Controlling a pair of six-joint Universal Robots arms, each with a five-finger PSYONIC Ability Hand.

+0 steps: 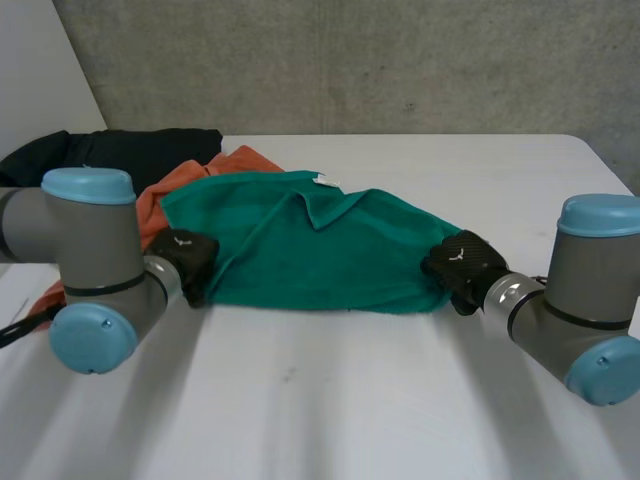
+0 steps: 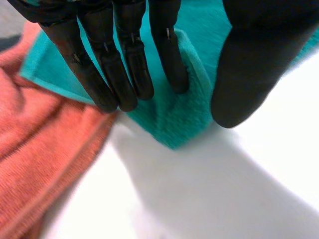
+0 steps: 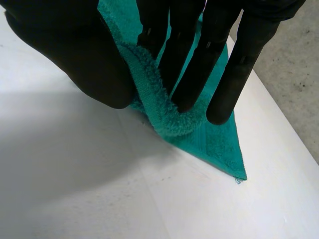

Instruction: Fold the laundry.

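Right now I see the white table (image 1: 330, 400) with the laundry lying across its far half. The biggest piece is the green towel (image 1: 300, 250), spread loosely and rumpled between my two hands, with a flap turned over near its far edge and a small white tag (image 1: 325, 181) beside it. An orange cloth (image 1: 165, 195) lies partly under the towel's left end, and a black cloth (image 1: 130, 150) sits behind that at the table's far left.

My left hand (image 1: 188, 262) is at the towel's near left corner. From the left wrist camera, its fingers (image 2: 124, 64) lie straight on the towel (image 2: 169, 119) just beside the orange cloth (image 2: 45, 144). The thumb (image 2: 254, 64) stands apart, with a raised ridge of towel between them, so this hand is released, not gripping.

My right hand (image 1: 462, 262) is at the towel's near right corner. From the right wrist camera, the thumb (image 3: 75, 55) and fingers (image 3: 194, 59) pinch a bunched roll of towel (image 3: 209, 144). The corner tip lies flat on the table past the fingertips.
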